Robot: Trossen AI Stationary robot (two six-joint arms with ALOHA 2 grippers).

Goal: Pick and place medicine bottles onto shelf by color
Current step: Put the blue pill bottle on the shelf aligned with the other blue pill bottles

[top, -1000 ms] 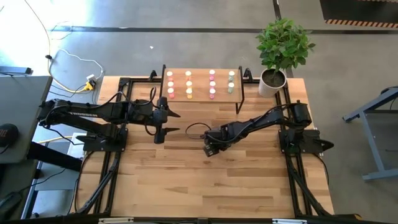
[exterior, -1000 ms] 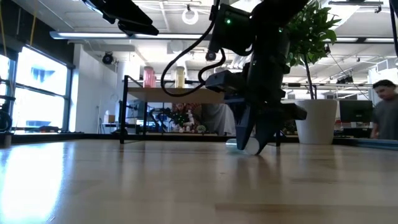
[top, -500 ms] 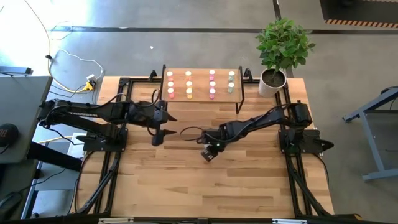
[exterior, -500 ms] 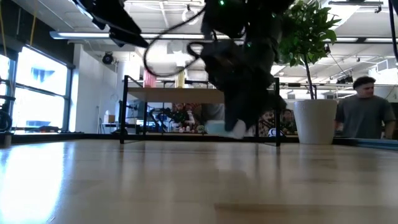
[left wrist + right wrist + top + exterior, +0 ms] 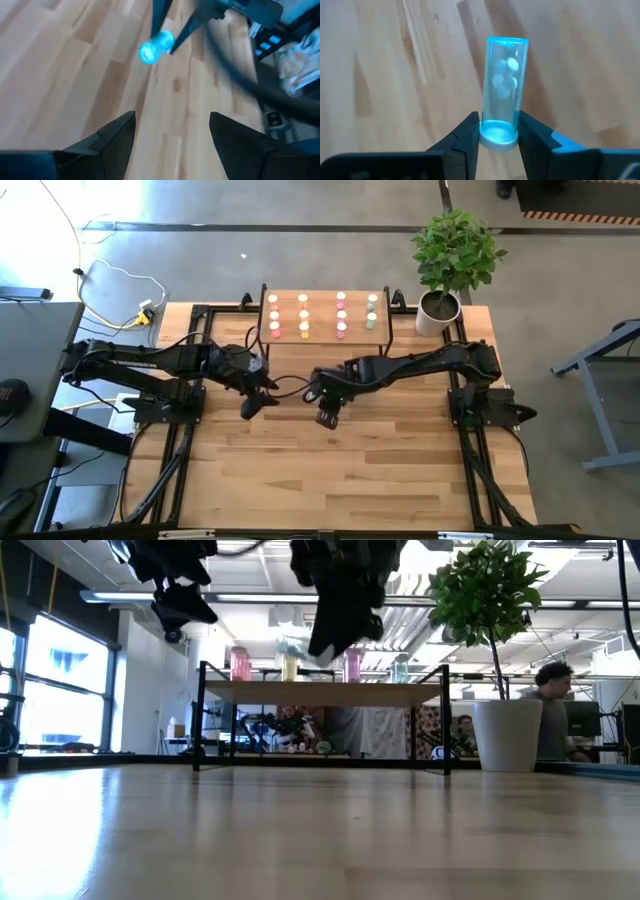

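Note:
My right gripper (image 5: 327, 417) hangs above the middle of the table, shut on a pale blue-green medicine bottle (image 5: 504, 90) with white pills inside. The left wrist view shows the same bottle (image 5: 156, 46) sticking out from the right gripper's fingertips. My left gripper (image 5: 172, 135) stands open and empty, up in the air left of the right gripper, also seen from above as the left gripper (image 5: 252, 402). The shelf (image 5: 322, 315) stands at the table's far edge on black legs. Several yellow, pink and pale green bottles stand on it in columns. My right gripper pinches the bottle's capped end (image 5: 496, 139) between its two fingertips (image 5: 467, 135). The fingers slant downward from above. The bottle's body (image 5: 506, 65) reaches out past the fingertips, in line with them, lifted clear of the table.
A potted plant in a white pot (image 5: 437, 310) stands at the far right corner, beside the shelf. Black frame rails run along the table's left and right sides. In the low view a person (image 5: 550, 710) sits in the room beyond the table.
My right gripper has lifted the bottle from the tabletop high into the air, rolling its wrist as it rose and drifting toward the table's left and the shelf. My left gripper has rolled its wrist in place and stayed open.

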